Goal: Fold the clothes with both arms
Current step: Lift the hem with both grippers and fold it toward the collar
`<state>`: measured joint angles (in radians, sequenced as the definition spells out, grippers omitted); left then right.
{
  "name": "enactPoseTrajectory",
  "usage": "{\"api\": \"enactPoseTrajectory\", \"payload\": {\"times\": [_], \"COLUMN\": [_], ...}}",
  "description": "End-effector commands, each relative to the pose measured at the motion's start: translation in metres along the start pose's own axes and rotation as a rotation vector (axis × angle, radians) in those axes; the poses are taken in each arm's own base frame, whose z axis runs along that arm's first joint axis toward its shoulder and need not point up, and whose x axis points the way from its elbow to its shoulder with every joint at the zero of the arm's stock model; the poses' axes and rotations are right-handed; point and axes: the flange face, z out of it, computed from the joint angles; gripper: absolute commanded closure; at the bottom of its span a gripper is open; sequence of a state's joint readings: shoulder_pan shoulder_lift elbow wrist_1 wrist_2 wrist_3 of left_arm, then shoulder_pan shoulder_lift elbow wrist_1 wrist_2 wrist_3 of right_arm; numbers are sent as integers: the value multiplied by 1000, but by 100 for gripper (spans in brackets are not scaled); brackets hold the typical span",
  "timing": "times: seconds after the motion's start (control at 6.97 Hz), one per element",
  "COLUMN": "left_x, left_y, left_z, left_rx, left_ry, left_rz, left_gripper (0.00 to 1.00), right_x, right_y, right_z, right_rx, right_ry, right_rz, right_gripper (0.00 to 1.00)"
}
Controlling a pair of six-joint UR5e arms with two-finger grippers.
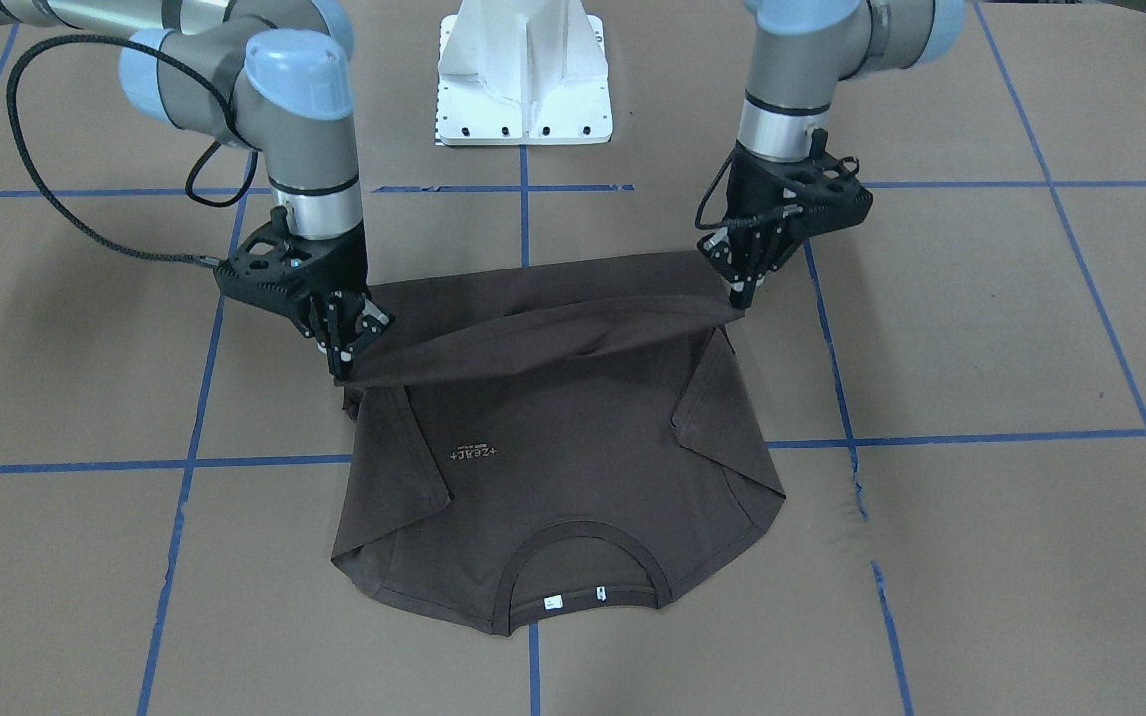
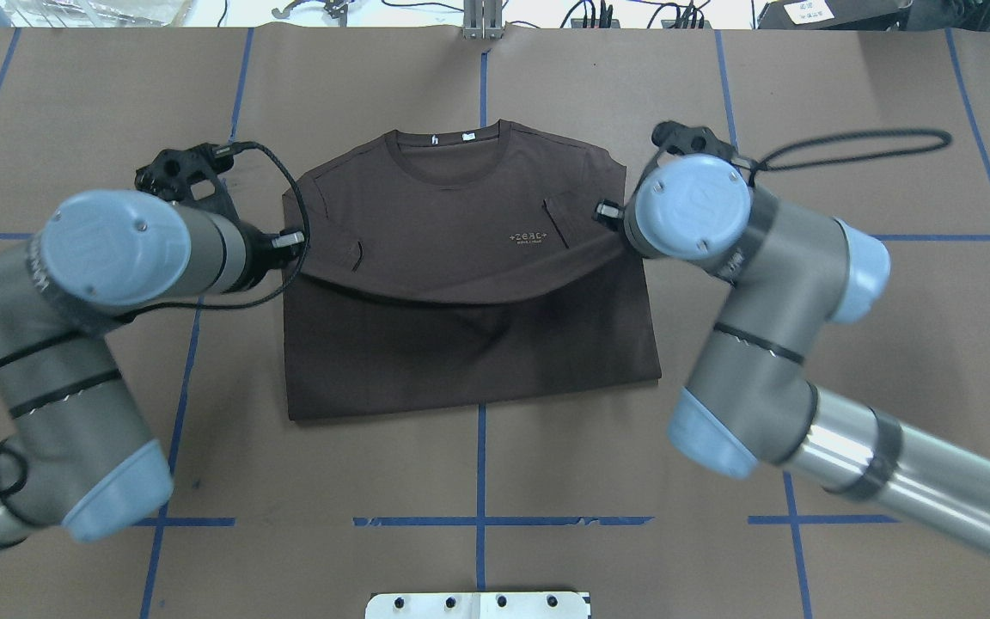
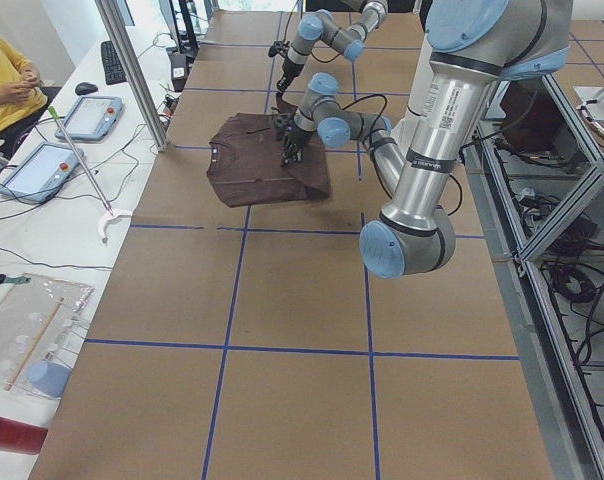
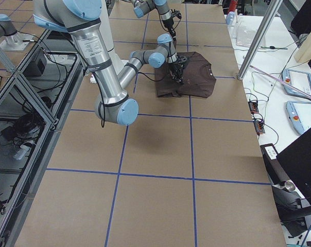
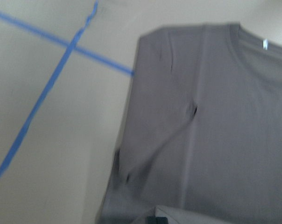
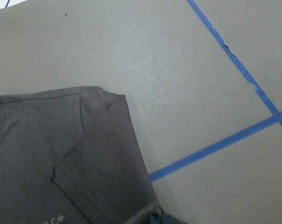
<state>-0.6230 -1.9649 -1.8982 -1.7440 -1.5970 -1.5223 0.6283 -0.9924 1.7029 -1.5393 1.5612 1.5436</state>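
The dark brown T-shirt (image 1: 553,477) lies on the brown table with its collar (image 1: 573,572) away from the robot, both sleeves folded inward and the pale logo up. My left gripper (image 1: 740,295) is shut on one corner of the bottom hem. My right gripper (image 1: 342,366) is shut on the other corner. Both hold the hem raised and stretched between them over the shirt's middle. From overhead the shirt (image 2: 461,344) shows its lower half doubled over, and the wrists hide the fingers. The wrist views show the shirt (image 5: 215,140) (image 6: 61,149) below.
The white pedestal base (image 1: 523,80) stands behind the shirt on the robot's side. Blue tape lines (image 1: 185,462) grid the table. A side bench with tablets (image 3: 37,170) and a seated person (image 3: 7,80) lies beyond the far edge.
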Motion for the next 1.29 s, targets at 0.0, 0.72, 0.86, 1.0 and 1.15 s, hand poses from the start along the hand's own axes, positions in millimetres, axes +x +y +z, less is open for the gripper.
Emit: {"api": "enactPoseTrajectory", "payload": {"times": [0.0,0.72,0.86,1.0,1.15], "left_x": [-13,-14,-13,-10,-3], "left_y": [-58,-70,-72,-72,-72], "left_z": [83,128,126,125,121], "left_rx": [72,85,86,86,87], "left_ry": [33,43,48,52,61], "left_rz": [-19,-27,-28,-30,-26], "left_gripper": [100,100,100,100,100], "right_x": [-31,-59,-56,-57,-64], "right_y": [-48,-90,-98,-98,-98], "right_z": [70,88,88,91,86], "right_rx": [20,57,60,59,60], "right_ry": [-10,-5,0,5,-4], "right_rz": [-32,-28,-37,-39,-40], "right_gripper": [100,100,100,100,100]}}
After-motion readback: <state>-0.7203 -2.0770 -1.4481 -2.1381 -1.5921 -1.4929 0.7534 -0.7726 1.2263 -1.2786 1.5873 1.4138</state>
